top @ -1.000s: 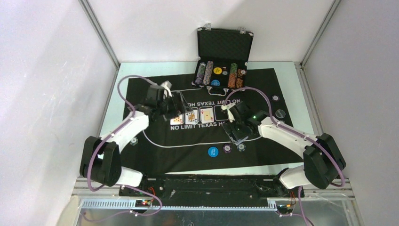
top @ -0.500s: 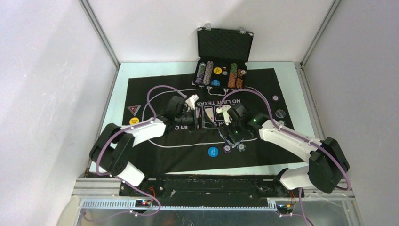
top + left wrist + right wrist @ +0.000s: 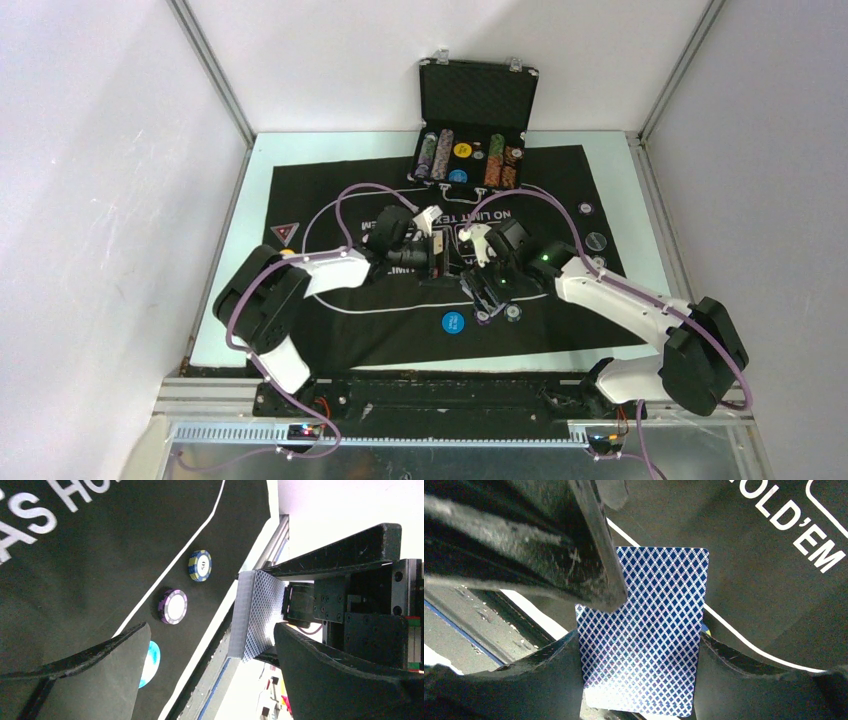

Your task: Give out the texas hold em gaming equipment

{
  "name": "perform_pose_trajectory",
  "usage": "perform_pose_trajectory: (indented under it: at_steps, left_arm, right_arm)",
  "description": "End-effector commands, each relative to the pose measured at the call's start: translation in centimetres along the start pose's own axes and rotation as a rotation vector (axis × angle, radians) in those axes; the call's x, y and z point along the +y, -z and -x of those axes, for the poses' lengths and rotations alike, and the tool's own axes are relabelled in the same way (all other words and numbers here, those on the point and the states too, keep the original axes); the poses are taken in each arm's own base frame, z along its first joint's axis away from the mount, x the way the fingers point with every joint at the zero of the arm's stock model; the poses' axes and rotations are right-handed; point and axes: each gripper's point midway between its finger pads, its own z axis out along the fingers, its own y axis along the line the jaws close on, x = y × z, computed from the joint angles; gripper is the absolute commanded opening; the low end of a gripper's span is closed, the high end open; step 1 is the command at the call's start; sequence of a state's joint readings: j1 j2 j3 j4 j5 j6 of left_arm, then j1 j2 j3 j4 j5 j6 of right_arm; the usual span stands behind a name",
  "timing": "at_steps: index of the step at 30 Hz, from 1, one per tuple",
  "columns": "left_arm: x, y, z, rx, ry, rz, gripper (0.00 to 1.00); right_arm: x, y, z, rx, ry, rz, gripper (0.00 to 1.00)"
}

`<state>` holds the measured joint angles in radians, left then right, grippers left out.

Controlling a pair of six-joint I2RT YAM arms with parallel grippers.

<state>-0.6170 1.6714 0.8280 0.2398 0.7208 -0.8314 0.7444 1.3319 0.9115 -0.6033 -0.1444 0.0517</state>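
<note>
The black felt mat [image 3: 380, 335] is showing white lettering. From overhead, NO LIMIT TE is reading upside down toward the bench's far edge. OLD'EM is showing under the right wrist and AS HO under the left.

The right arm [image 3: 610, 295] is holding its jaws part-way closed on the deck of blue-backed cards [image 3: 649, 630], gripping its long edges above the middle of the mat. The left arm [image 3: 330, 268] is keeping its jaws fully wide and holding nothing, one finger on either side of that deck. One finger is crossing a corner of the deck's back, and I cannot tell whether it is touching.

A purple chip [image 3: 173, 606], a blue-and-yellow chip [image 3: 200, 565] and a blue button [image 3: 453, 322] are lying toward the bench's near edge. The black case [image 3: 478, 95] is standing open at the middle of the far edge.

A second ago the left arm was reaching over the mat's left part beside a row of face-up cards. It has swung right to meet the right arm and is now covering them. The right arm has barely shifted.
</note>
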Motion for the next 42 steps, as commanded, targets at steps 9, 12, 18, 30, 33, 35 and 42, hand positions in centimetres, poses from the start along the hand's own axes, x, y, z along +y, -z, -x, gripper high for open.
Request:
perform_pose_trajectory:
  at_steps: [9, 12, 18, 30, 33, 35, 42]
  left_arm:
    - [-2.1, -1.4, -0.3, 0.048, -0.068, -0.073, 1.0]
    - [-1.1, -1.6, -0.6, 0.059, -0.065, -0.033, 0.99]
    - [0.2, -1.5, -1.1, 0.077, -0.074, 0.018, 0.88]
    - [-0.6, -0.3, -0.1, 0.042, -0.148, 0.068, 0.71]
    - [-0.9, 0.0, -0.1, 0.037, -0.162, 0.068, 0.67]
    - [-1.2, 0.1, 0.0, 0.033, -0.172, 0.063, 0.65]
    - [-2.2, 0.9, 0.6, 0.004, -0.207, 0.065, 0.58]
  right_arm:
    - [1.2, 1.4, 3.0, -0.114, 0.033, 0.048, 0.0]
    - [1.4, 1.6, 3.1, -0.123, 0.036, 0.054, 0.0]
    - [1.5, 1.9, 3.2, -0.13, 0.037, 0.057, 0.0]
    - [1.3, 2.0, 3.1, -0.131, 0.035, 0.043, 0.0]
    - [1.2, 2.0, 3.0, -0.131, 0.034, 0.042, 0.0]
    - [1.2, 2.0, 3.0, -0.132, 0.033, 0.042, 0.0]
    - [1.2, 2.0, 3.0, -0.132, 0.031, 0.038, 0.0]
